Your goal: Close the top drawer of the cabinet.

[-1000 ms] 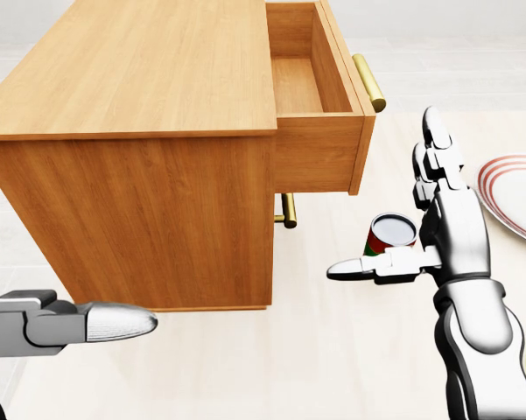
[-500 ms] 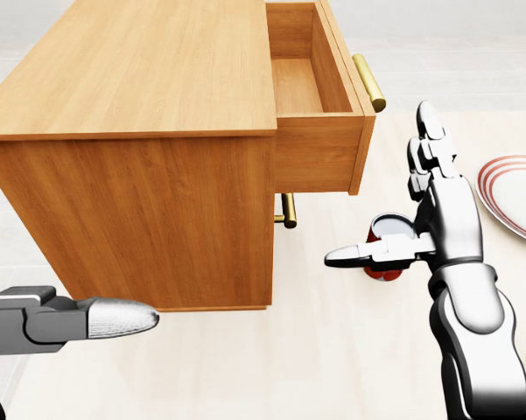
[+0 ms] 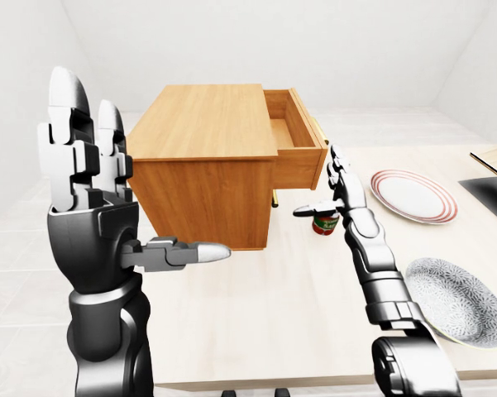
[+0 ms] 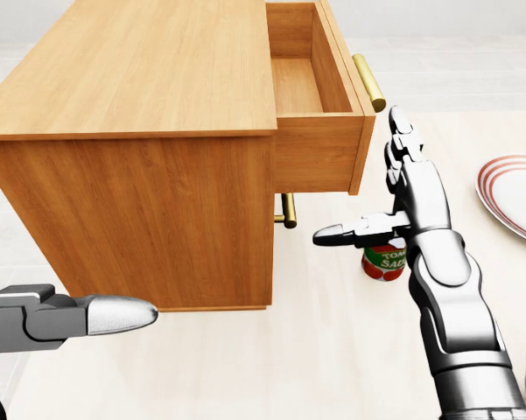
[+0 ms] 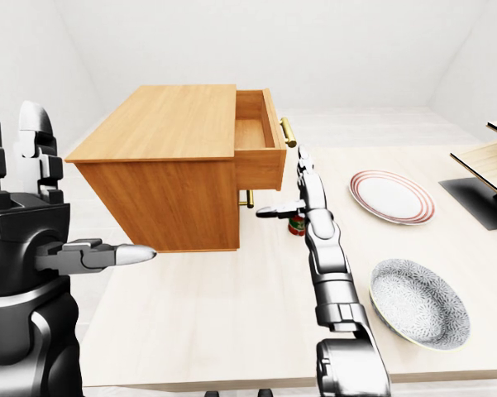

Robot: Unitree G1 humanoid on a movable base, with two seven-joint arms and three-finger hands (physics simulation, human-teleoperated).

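our right hand stands beside the open top drawer, fingers spread and gripping nothing.

we count one cabinet on the worktop, two brass handles, one can, one striped plate and one speckled bowl. the drawer juts right past the cabinet edge, with bare worktop below. the can's label reads partly "tom… sau…". our left hand is raised at left, fingers apart, well clear.
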